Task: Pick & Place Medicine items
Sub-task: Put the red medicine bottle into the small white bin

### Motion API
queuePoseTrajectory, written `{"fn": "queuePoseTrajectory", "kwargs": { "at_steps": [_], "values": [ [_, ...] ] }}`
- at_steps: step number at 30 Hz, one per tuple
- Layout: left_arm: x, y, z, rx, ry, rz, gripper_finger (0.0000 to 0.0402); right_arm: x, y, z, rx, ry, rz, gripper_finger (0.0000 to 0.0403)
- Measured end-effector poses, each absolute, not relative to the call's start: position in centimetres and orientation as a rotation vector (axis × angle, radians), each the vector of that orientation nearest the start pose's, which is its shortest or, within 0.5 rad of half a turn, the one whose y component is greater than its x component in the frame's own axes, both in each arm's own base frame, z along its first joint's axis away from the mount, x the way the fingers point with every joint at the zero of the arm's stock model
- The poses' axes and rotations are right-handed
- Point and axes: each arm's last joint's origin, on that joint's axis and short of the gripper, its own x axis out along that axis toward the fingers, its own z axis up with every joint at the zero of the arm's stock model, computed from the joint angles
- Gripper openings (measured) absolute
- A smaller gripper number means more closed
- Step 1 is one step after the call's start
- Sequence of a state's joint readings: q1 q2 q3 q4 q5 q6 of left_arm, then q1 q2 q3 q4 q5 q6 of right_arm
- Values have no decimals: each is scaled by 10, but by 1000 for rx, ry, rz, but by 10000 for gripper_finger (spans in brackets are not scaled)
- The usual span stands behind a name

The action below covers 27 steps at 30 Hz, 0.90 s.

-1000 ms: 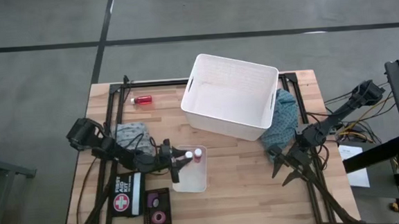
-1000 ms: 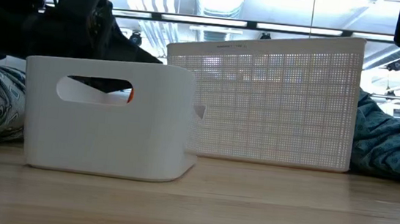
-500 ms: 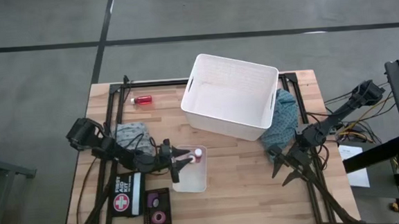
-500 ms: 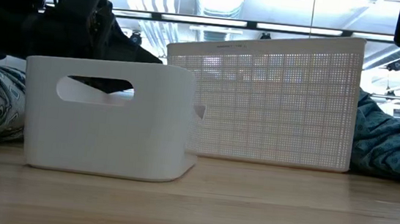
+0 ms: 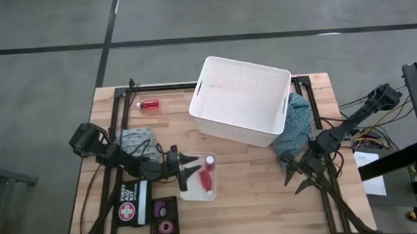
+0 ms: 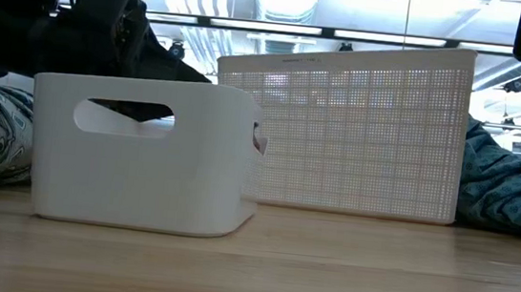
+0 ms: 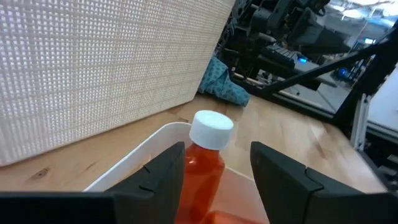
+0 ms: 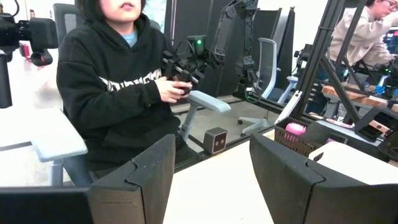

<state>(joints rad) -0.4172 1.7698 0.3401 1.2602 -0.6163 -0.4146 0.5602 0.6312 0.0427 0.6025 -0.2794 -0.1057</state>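
A: Where was the red medicine bottle (image 5: 206, 177)?

B: Lying in the small white bin (image 5: 199, 194), white cap (image 7: 211, 128) pointing away from the left gripper (image 5: 183, 170), whose fingers stood parted short of the bottle, gripping nothing.

A: What might have gone wrong?

B: I judged the smooth, round plastic bottle could roll inside the slick bin, or a rising finger could catch it or the bin's thin rim and drag it.

A: And farther out?

B: Another red bottle (image 5: 148, 104) lay well beyond that gripper, near the table's far edge. The perforated white basket (image 5: 241, 100) stood ahead of it, a soft teal cloth (image 5: 295, 126) past that. The right gripper (image 5: 297, 175) waited, fingers apart, empty.
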Motion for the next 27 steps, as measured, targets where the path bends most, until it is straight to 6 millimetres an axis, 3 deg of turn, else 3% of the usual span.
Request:
{"fn": "queuePoseTrajectory", "kwargs": {
  "at_steps": [4,11,17,21,27],
  "values": [
    [242,-92,118,-255,104,207,190,114,81,175,-97,-59,838,206],
    [249,-98,147,-117,136,206,188,114,81,175,-98,-59,838,206],
    [263,-105,183,28,372,227,183,114,81,175,-97,-58,838,206],
    [268,-104,209,91,487,387,183,114,81,174,-97,-58,838,206],
    [260,-87,242,18,557,585,183,114,81,174,-99,-57,838,206]
  ]
}}
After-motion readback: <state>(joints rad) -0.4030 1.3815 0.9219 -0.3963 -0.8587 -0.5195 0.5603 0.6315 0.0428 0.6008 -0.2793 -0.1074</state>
